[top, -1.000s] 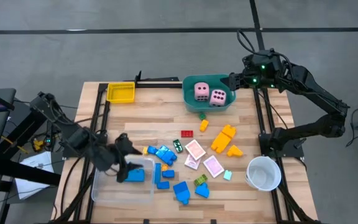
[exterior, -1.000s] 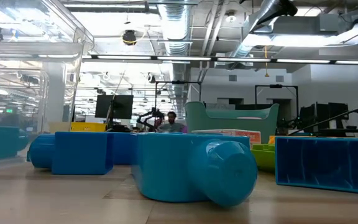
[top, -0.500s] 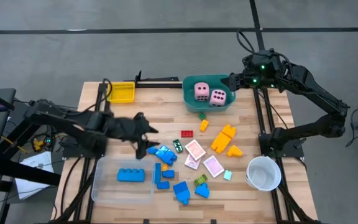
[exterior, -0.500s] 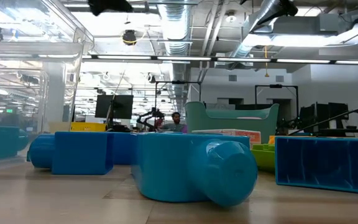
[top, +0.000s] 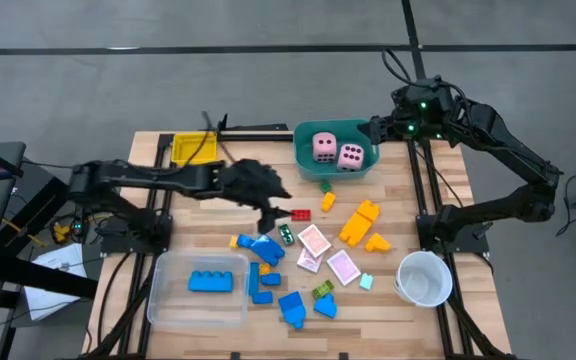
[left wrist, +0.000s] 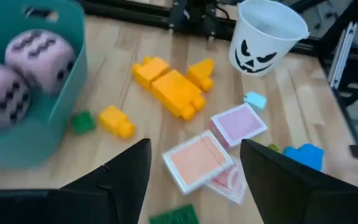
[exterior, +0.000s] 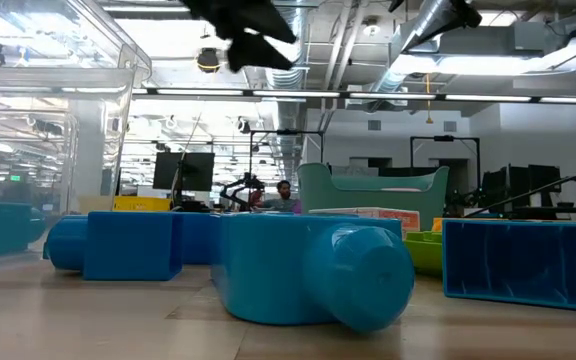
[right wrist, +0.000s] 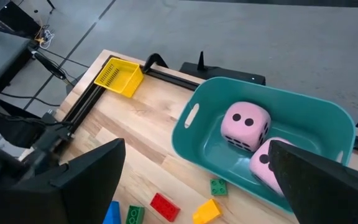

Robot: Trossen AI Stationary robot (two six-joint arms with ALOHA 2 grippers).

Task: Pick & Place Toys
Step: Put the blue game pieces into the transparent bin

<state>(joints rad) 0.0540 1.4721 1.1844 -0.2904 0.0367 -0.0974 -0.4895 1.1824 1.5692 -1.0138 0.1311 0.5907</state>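
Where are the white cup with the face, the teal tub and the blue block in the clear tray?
white cup [left wrist: 267,38], left wrist view, its printed face.
teal tub [right wrist: 199,127], right wrist view, its side wall.
blue block [top: 217,282], high view, its middle.

Two pink dice [top: 337,151] in the tub; coloured blocks [top: 359,222], cards [top: 315,241] strewn mid-table.

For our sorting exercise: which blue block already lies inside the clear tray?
The long flat blue block. It alone lies inside the clear tray; the other blue blocks lie on the bare table to its right.
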